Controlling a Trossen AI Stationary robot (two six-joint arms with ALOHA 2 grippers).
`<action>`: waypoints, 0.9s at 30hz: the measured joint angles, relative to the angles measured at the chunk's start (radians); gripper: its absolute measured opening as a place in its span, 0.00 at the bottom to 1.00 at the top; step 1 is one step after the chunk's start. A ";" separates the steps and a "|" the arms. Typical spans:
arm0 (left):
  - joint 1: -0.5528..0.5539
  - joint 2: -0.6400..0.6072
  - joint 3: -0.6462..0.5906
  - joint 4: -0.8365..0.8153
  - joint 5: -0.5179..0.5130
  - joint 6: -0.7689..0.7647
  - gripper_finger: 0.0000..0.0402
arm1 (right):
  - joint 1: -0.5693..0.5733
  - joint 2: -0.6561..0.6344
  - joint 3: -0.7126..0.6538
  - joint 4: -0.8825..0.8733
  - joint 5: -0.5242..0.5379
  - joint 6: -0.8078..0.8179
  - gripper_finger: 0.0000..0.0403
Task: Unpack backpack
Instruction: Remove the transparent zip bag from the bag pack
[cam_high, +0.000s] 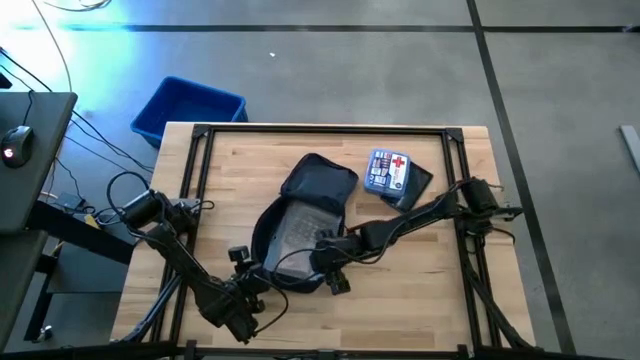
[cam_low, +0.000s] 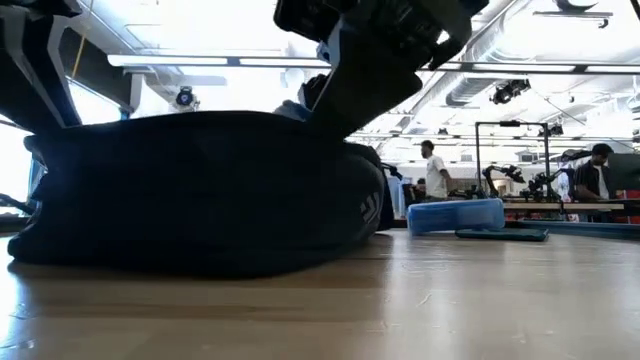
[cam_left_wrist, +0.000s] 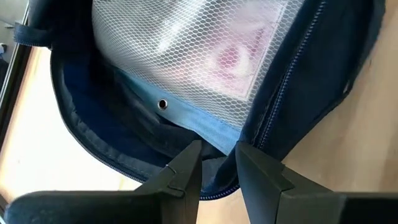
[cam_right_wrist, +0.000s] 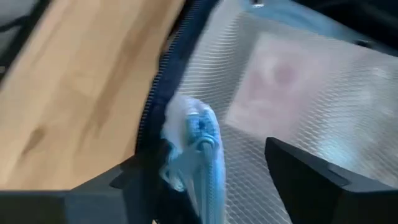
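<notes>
The dark navy backpack (cam_high: 318, 185) lies open on its back in the middle of the table, and in the low view the backpack (cam_low: 200, 190) fills the left half. Inside it lies a clear mesh pouch (cam_left_wrist: 199, 50) with a light blue edge (cam_left_wrist: 205, 127). My left gripper (cam_left_wrist: 217, 163) stands a little open over the backpack's near rim (cam_left_wrist: 106, 149). My right gripper (cam_right_wrist: 204, 155) is open inside the bag's mouth. Its fingers stand on either side of the pouch's bunched blue edge (cam_right_wrist: 202, 140). In the high view my left gripper (cam_high: 260, 272) and my right gripper (cam_high: 322, 258) are close together. My left gripper has the backpack's zipped rim (cam_left_wrist: 214, 180) showing in the narrow gap between its fingers, coming slanting down from the near left; whether it touches the fabric, I cannot tell. My right gripper slants down from the right; whether its fingers (cam_right_wrist: 292, 168) touch the pouch, I cannot tell.
A blue first-aid kit (cam_high: 388, 170) with a red cross lies on a flat dark item (cam_high: 418, 185) at the table's far right. A blue plastic bin (cam_high: 188, 108) stands on the floor beyond the far left corner. People stand in the room behind the table.
</notes>
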 joint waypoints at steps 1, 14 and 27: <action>-0.002 0.000 0.000 0.000 0.000 0.000 0.19 | 0.001 0.005 0.005 0.001 -0.006 0.003 0.57; -0.013 0.000 0.073 -0.226 0.019 -0.211 0.19 | 0.037 0.008 0.007 0.168 0.267 0.001 0.02; -0.062 0.000 0.090 -0.211 -0.058 -0.263 0.19 | 0.005 -0.146 0.006 0.439 0.726 -0.057 0.00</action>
